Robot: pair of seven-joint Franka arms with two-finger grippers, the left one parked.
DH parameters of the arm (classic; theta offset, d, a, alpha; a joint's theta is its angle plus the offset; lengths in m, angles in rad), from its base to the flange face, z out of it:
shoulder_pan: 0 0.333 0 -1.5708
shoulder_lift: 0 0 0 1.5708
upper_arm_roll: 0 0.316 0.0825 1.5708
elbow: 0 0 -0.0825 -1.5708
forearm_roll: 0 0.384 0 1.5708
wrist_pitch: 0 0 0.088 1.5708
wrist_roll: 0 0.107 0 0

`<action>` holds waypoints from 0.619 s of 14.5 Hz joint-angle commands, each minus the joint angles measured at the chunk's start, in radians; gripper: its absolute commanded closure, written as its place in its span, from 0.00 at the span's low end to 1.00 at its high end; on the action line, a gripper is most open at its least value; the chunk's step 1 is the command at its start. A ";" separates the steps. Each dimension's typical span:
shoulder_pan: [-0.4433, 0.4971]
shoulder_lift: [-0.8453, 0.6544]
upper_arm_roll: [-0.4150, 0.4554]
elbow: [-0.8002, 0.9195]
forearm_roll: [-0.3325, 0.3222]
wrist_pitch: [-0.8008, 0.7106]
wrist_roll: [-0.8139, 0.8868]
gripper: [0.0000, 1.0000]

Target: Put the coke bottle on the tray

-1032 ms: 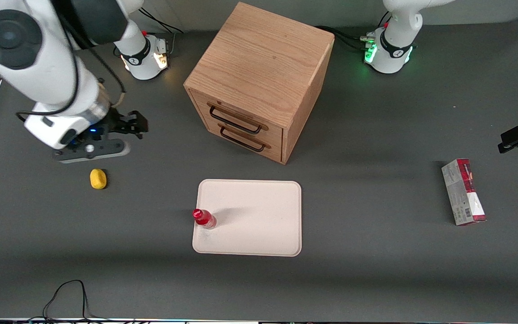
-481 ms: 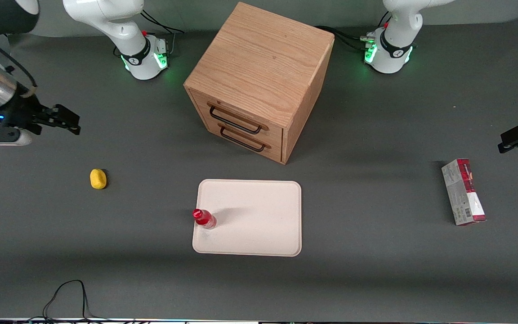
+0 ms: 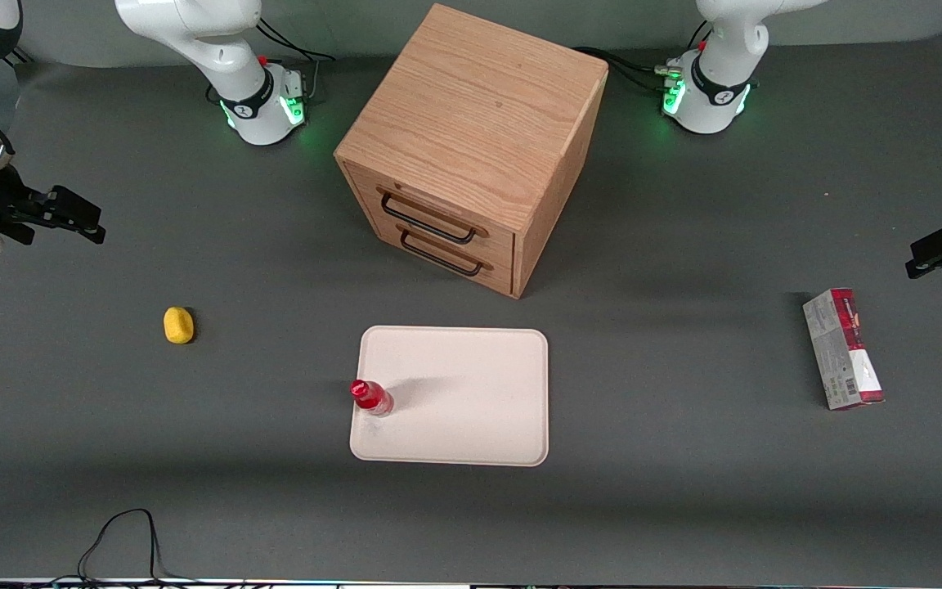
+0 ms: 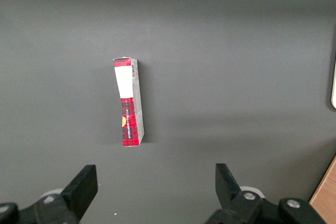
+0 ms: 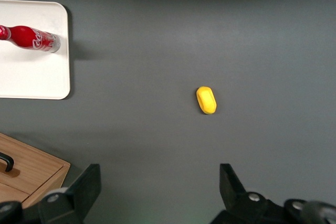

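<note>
The small red coke bottle (image 3: 370, 397) stands upright on the pale cream tray (image 3: 471, 409), at the tray edge that faces the working arm's end of the table. The right wrist view shows the bottle (image 5: 30, 38) on the tray (image 5: 37, 74) too. My gripper (image 3: 78, 217) is open and empty, high above the table at the working arm's end, well away from the tray. In the right wrist view its fingers (image 5: 86, 184) are spread wide over bare table.
A wooden drawer cabinet (image 3: 471, 147) stands farther from the front camera than the tray. A small yellow lump (image 3: 178, 325) lies between my gripper and the tray. A red-and-grey carton (image 3: 843, 349) lies toward the parked arm's end.
My gripper has drawn back from above the yellow lump toward the working arm's end of the table. The bottle and tray have not moved.
</note>
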 commanded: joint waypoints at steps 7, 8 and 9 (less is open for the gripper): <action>0.020 -0.019 -0.056 -0.020 0.005 -0.003 -0.039 0.00; 0.026 -0.021 -0.059 -0.021 0.005 -0.005 -0.037 0.00; 0.027 -0.021 -0.061 -0.021 0.005 -0.006 -0.036 0.00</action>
